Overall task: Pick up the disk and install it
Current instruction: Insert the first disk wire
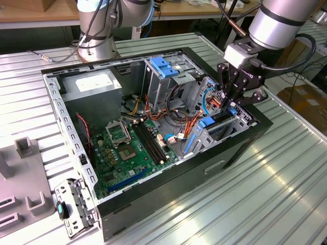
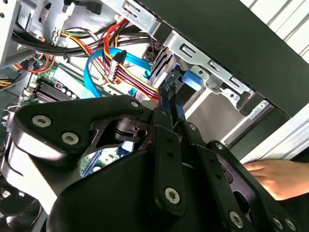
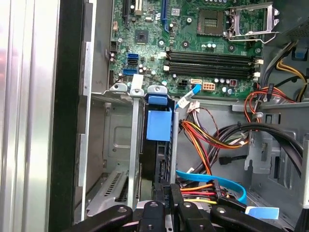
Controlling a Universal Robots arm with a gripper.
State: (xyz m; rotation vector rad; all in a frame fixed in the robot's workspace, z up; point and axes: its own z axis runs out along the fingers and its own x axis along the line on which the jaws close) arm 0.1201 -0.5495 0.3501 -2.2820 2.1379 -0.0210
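The disk (image 1: 207, 122) stands on edge in the metal drive bay (image 1: 244, 120) at the front corner of the open computer case, its blue end tab (image 3: 158, 124) pointing toward the motherboard. In the first wrist view its dark body runs down between the bay's metal walls (image 3: 118, 145). My gripper (image 1: 231, 104) hangs over the disk's other end. In both wrist views the gripper (image 2: 172, 104) (image 3: 171, 191) has its black fingers drawn close together, pinching the disk's blue rail (image 2: 190, 79).
Red, yellow and black wire bundles (image 3: 212, 140) and a thin blue cable (image 2: 91, 72) lie right beside the bay. The motherboard (image 1: 127, 148) covers part of the case floor. A tall cage with a light-blue latch plate (image 1: 164, 66) stands behind. A person's hand (image 2: 277, 176) rests outside the case.
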